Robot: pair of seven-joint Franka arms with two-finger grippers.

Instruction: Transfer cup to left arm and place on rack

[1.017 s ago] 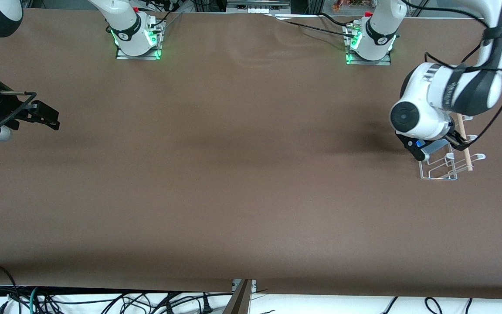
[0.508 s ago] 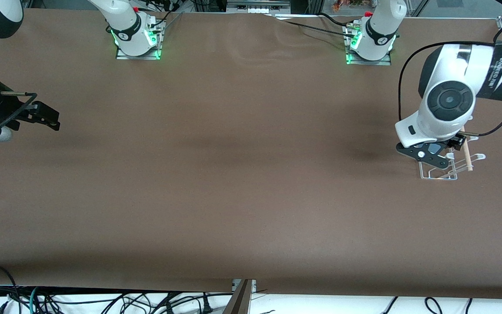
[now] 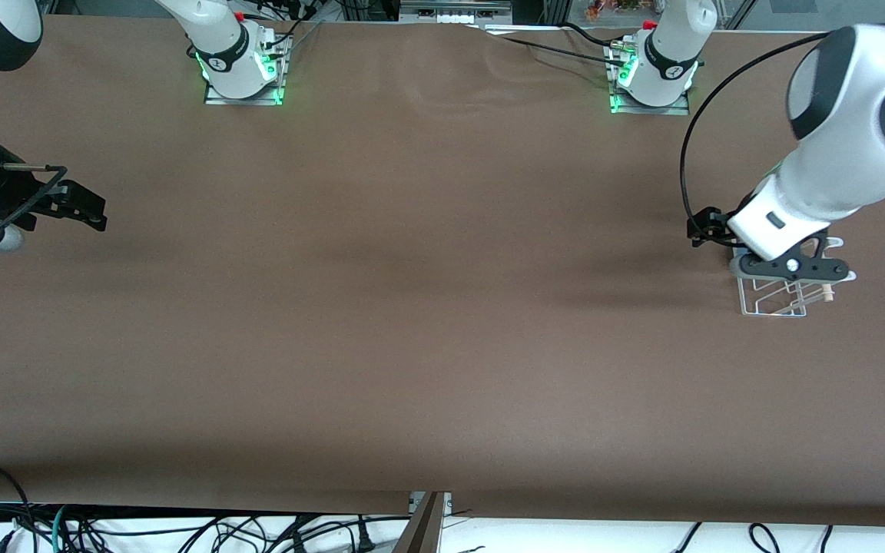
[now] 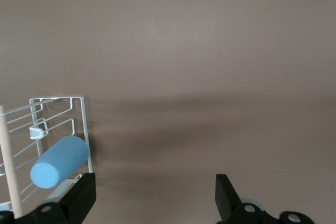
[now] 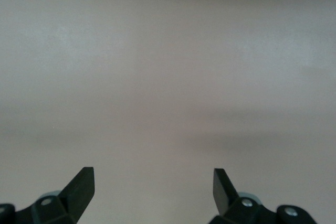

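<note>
**Cup on rack, both grippers empty**

The cup (image 4: pixel 59 161) lies on its side in the rack (image 4: pixel 79 124), closed end toward the left wrist camera, just beside the wooden dowel (image 4: pixel 10 171). The rack (image 3: pixel 773 301) sits at the left arm's end of the table (image 3: pixel 412 307). In the front view the cup is hidden under the left arm (image 3: pixel 834 177). The left gripper (image 4: pixel 155 192) hangs over the rack's edge, fingers spread wide and holding nothing. The right gripper (image 5: pixel 152 187) waits above bare table at the right arm's end, fingers wide apart and empty; the front view cuts off most of that arm.
</note>
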